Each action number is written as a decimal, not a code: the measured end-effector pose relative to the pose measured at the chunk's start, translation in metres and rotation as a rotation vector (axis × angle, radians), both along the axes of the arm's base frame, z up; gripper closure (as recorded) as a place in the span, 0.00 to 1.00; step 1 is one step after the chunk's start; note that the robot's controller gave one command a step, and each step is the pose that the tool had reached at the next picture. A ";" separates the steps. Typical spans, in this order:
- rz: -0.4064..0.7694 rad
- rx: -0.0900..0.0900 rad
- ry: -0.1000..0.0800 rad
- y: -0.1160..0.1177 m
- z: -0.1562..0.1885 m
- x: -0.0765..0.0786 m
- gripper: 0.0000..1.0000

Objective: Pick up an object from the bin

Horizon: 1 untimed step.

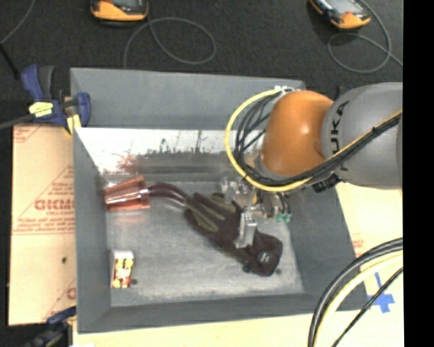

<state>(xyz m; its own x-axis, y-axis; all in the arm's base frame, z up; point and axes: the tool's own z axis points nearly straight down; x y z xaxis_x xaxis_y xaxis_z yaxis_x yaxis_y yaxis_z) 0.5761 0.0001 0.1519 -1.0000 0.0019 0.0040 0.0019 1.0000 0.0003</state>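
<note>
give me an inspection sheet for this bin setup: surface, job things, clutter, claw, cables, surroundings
surface: grey bin, floor scuffed, reddish marks on its back wall
job's things: dark thing, perhaps a glove, lying mid-bin and running toward the front right
clutter: copper cup on its side at the left; small box, yellow and red, front left
claw: claw low over the dark thing; contact cannot be told
cables: yellow and black loops round the orange cover on the wrist; grey floor cables behind the bin
surroundings: two orange-black devices at the top edge, on a dark floor
</note>
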 end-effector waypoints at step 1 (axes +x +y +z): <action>0.000 0.000 -0.008 0.000 0.005 0.001 0.00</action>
